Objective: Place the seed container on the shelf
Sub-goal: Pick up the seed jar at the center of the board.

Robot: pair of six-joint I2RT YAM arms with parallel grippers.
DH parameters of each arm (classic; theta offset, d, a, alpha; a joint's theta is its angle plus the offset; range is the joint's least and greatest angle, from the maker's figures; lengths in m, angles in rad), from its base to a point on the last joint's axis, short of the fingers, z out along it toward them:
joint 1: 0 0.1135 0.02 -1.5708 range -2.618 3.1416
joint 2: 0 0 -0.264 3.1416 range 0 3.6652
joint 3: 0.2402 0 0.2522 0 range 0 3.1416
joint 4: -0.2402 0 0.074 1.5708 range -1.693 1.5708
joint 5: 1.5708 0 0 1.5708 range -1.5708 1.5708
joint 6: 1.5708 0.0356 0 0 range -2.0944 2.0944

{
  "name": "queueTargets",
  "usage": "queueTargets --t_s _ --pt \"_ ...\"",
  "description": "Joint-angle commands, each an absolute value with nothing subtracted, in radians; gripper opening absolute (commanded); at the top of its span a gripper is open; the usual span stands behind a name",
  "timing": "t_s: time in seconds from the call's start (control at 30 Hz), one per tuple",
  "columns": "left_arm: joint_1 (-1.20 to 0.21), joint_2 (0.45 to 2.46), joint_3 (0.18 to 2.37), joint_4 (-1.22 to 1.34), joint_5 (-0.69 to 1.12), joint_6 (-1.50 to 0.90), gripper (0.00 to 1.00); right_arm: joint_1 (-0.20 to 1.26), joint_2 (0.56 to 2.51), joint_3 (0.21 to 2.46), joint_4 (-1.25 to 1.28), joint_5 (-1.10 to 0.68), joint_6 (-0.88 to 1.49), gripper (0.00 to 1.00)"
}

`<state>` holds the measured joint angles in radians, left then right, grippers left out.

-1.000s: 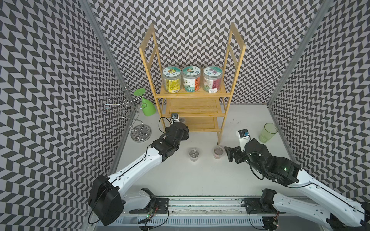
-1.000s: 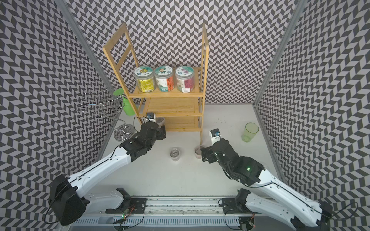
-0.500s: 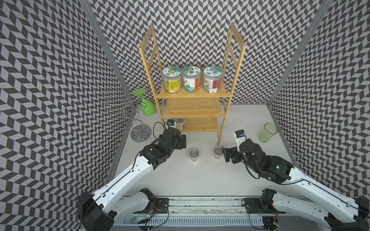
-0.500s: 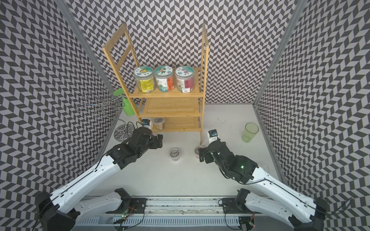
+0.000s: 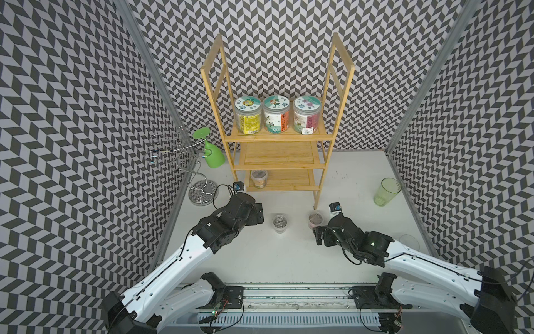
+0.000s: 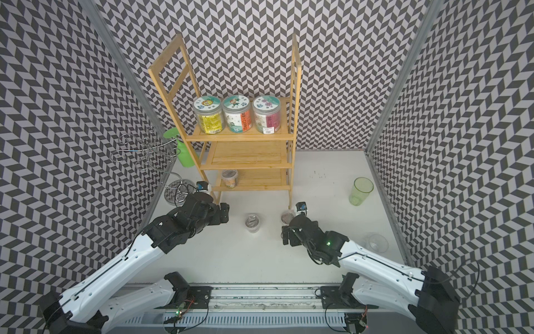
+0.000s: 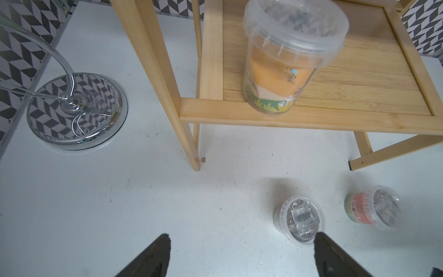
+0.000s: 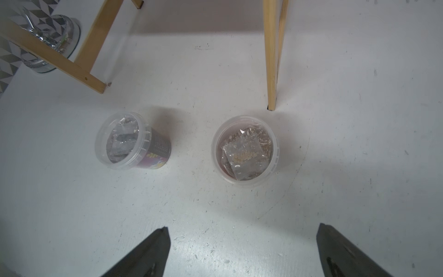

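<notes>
We find one seed container [image 5: 259, 178] upright on the lowest tier of the shelf [image 5: 278, 154], toward the corner on the left arm's side. In the left wrist view its base sits right at the front rail. Nothing touches it. The left gripper [image 5: 257, 215] hangs in front of the shelf, clear of that tier, its jaws spread wide with only bare table [image 5: 289, 260] between them. So we judge that placement done and the release complete. Two more lidded tubs stand on the table in front of the shelf: a dark-labelled tub [image 5: 279, 223] near the middle of the shelf's front, and a red-labelled tub [image 5: 315, 219] just beside the shelf's front leg on the right arm's side. The right gripper [image 5: 318, 238] sits near the red-labelled tub, jaws wide and empty, facing it. If those tubs count too, we reckon roughly a third is done. The shelf's middle tier is bare, and three large jars [image 5: 277, 115] fill its top tier.
</notes>
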<state>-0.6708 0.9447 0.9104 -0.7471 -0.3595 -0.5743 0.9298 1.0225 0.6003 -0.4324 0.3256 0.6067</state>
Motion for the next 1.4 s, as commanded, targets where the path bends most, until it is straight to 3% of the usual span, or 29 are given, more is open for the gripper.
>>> queueTargets --t_s 0.0,0.57,0.93,1.37 --pt "-0.654 0.910 0.890 -0.760 -0.325 -0.589 0.94 0.975 1.039 0.559 -0.323 0.391 0.707 1.00" --pt "-0.589 0.815 0.833 -0.696 -0.246 -0.572 0.96 1.268 1.207 0.384 -0.035 0.747 0.785 1.00" --pt "-0.557 0.782 0.820 -0.684 -0.220 -0.571 0.96 1.302 1.355 0.268 0.262 0.871 0.724 0.99" --pt "-0.542 0.797 0.765 -0.636 -0.199 -0.562 0.96 1.271 1.463 0.132 0.676 0.860 0.528 0.99"
